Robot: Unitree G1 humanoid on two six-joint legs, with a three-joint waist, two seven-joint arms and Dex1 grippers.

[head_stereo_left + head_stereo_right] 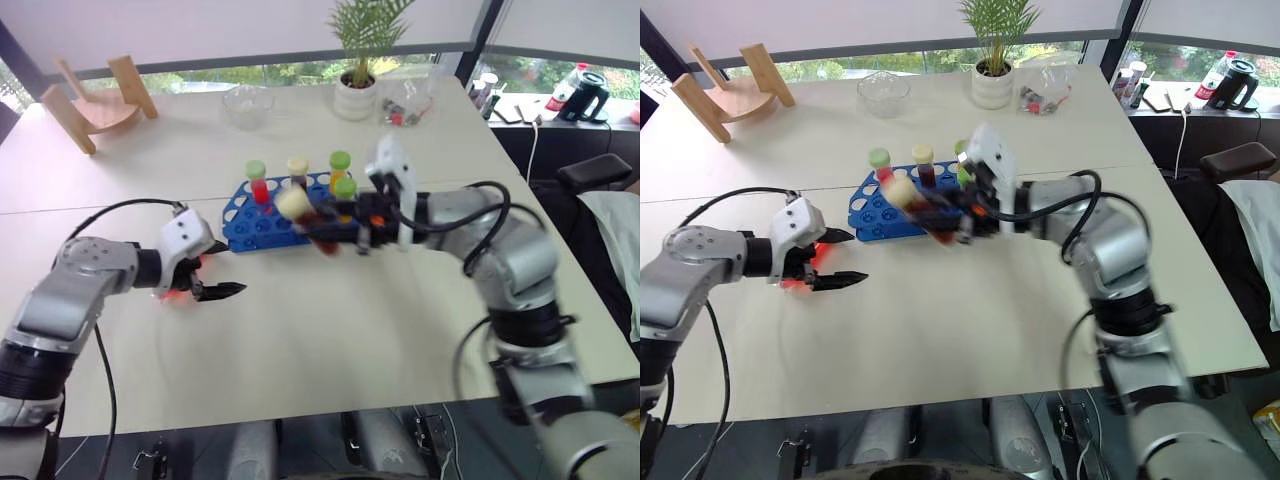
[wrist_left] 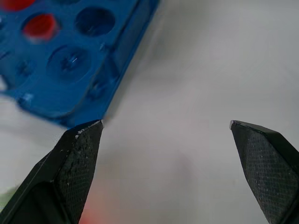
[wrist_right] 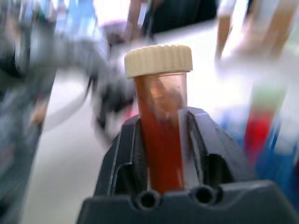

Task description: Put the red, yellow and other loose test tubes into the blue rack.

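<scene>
we see the right gripper (image 3: 161,135) clamped on the test tube with dark brown liquid and a cream cap (image 3: 160,107), the two black fingers pressing its sides; from the head cameras it holds this tube (image 1: 297,207) above the table (image 1: 330,330), tilted but roughly upright with its cap up, in front of the near edge of the blue rack (image 1: 262,222). the rack sits on the table near the middle, and upright in its holes stand a tube with red liquid and a green cap (image 1: 257,180), one with a cream cap (image 1: 297,170), and two green-capped tubes with orange-yellow liquid (image 1: 340,168) on the rack's right side. the left gripper (image 1: 205,275) hangs low over the table just off the rack's left corner, its fingers (image 2: 77,154) spread wide with nothing between them; its wrist camera shows the rack's corner (image 2: 70,74) close to one fingertip and bare table between the tips. farther back we see a wooden stand (image 1: 95,105), a clear glass bowl (image 1: 247,103) and a potted plant (image 1: 357,85)
</scene>
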